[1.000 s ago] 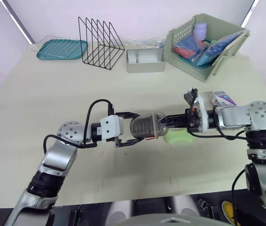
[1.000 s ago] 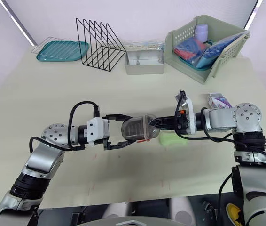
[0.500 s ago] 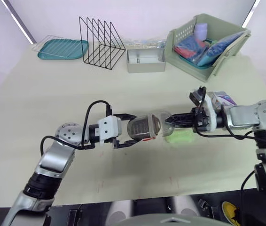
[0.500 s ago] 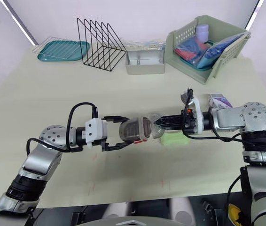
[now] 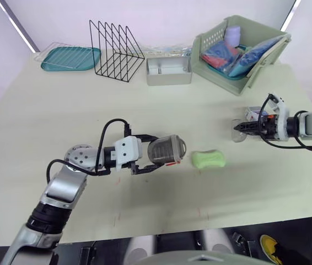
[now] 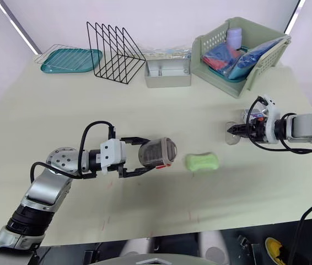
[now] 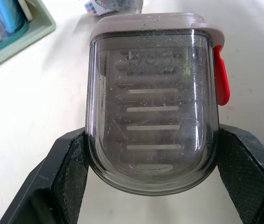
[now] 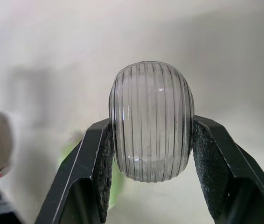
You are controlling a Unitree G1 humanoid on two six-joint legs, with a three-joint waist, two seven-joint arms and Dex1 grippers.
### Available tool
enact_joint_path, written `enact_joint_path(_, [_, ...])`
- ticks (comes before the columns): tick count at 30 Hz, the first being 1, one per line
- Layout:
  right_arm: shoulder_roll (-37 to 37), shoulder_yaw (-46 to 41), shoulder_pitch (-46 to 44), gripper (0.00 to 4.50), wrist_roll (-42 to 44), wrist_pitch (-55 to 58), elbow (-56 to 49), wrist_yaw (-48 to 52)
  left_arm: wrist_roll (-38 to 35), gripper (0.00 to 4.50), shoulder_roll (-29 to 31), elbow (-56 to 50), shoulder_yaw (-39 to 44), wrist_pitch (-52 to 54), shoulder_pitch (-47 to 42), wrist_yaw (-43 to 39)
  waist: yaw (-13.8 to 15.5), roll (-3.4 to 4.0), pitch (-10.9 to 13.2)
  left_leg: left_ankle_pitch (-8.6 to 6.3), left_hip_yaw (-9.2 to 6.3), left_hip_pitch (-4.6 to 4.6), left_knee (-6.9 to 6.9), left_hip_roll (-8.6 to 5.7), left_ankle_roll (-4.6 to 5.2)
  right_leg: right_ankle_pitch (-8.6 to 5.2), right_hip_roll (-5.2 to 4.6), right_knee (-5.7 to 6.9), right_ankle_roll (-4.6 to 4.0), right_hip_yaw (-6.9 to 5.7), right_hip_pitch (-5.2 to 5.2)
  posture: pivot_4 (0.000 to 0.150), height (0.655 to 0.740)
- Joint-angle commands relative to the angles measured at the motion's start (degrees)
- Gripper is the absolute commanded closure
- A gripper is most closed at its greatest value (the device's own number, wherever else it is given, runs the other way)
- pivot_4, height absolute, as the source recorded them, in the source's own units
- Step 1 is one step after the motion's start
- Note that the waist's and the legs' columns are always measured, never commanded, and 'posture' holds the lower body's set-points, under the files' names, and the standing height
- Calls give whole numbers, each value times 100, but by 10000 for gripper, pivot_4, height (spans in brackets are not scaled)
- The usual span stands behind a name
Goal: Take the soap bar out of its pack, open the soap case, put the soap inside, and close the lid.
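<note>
— Where's the soap [image 5: 209,159]?
— Bare on the worktop [image 5: 62,105], between the arms, touching neither.
— And the case [image 7: 150,116]?
— Its base is pinched in the left gripper [image 5: 157,153], on its side. The right gripper [image 8: 151,122] clamps the clear lid [image 5: 237,132] (ribbed), well apart, beside the pack [image 5: 253,114].

Green soap bar [image 5: 209,159], unwrapped, right of centre, smoky soap case [image 5: 166,149], open, sideways at centre, clear ribbed lid [image 5: 237,132], detached, far right
</note>
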Motion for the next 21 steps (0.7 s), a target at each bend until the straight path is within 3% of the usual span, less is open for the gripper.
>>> enact_joint_path(1, [190,108,-273,25317,-630,-300,189,362,-75,10517,2,-170,93,12,45,70,3,0,0,0,0,-1,0,0,0,0,0,0,0,0,-1,1500,7400])
enact_joint_path(9, [540,33,-551,25317,-1449,-299,534,751,-68,10517,17,-214,132,36,100,141,4,0,0,0,1,0,2,-1,1,1,-1,4,0,2,-4,1500,7400])
enact_joint_path(12, [634,-82,-588,12654,-1711,-386,640,748,-47,10517,12,-261,108,40,142,174,1,0,0,0,1,0,1,-1,1,1,-1,4,0,2,-4,1500,7400])
enact_joint_path(14, [659,-153,-620,1572,-1784,-289,650,823,-36,10517,13,-261,95,34,144,178,3,1,1,0,1,0,1,-1,1,1,-1,5,0,2,-5,1500,7400])
enact_joint_path(21, [616,-342,-520,670,-1870,12,283,1066,0,10517,-18,-157,59,16,35,179,4,1,1,0,1,-1,1,-2,0,1,-1,5,0,2,-5,1500,7400])
